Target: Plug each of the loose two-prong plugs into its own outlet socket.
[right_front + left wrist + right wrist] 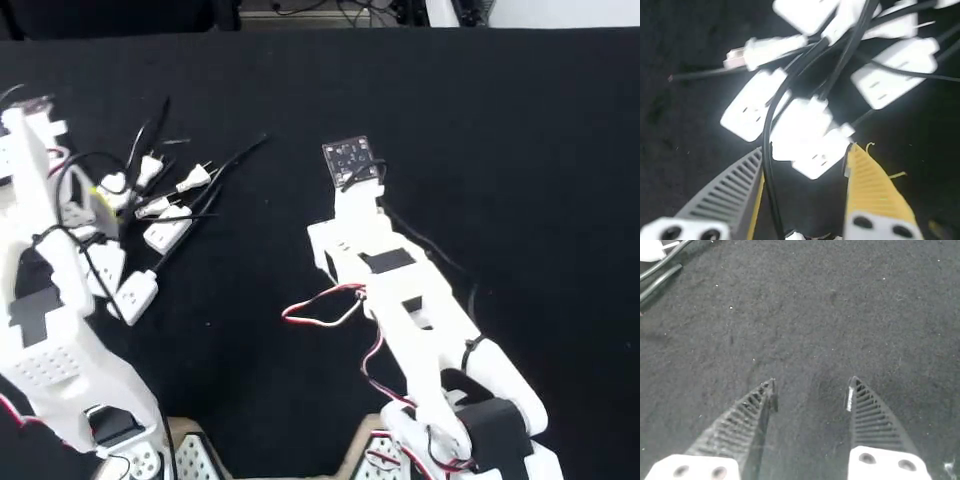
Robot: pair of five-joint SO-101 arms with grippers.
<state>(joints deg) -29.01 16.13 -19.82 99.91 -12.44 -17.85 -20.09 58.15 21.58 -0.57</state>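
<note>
Plainly, the left gripper (806, 150) stands partly open and has hold of nothing. A white plastic two-slot socket block (820, 152) lies on the cloth between its ribbed fingertips, slanted across the gap, and a thin black cord (767, 165) runs close along the grey finger. I cannot tell whether either finger touches the block.

Just beyond that block, farther from the gripper, lies a white two-prong plug (765, 49). Its long axis runs crosswise to the line the fingers point along, so I judge that the wrist would need to turn before a clean grasp on the plug body.

From above, the tangle of white sockets and plugs (165, 232) sits at the left of the black cloth table (500, 120), under the left arm, with one loose plug on its right, far edge.

The right gripper (812, 381) is likewise partly open, empty, above bare cloth near the table's middle, well apart from the tangle. The left arm is clearly the nearer.
</note>
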